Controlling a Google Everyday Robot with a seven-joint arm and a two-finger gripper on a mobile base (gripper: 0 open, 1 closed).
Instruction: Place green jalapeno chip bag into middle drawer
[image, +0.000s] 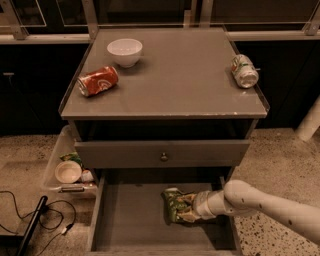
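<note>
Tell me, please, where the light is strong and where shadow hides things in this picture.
Camera view: dim, warm light overall; the white bowl and the cabinet top are brightest. Camera view: deep shadow fills the gap under the top and the back of the middle drawer. Camera view: the gripper, at the green jalapeno chip bag inside that drawer, is dimly lit.

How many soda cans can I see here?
2. A red can lies left on the cabinet top, a green-and-white can at its right. Others may be hidden. The end effector is at the chip bag in the open drawer.
</note>
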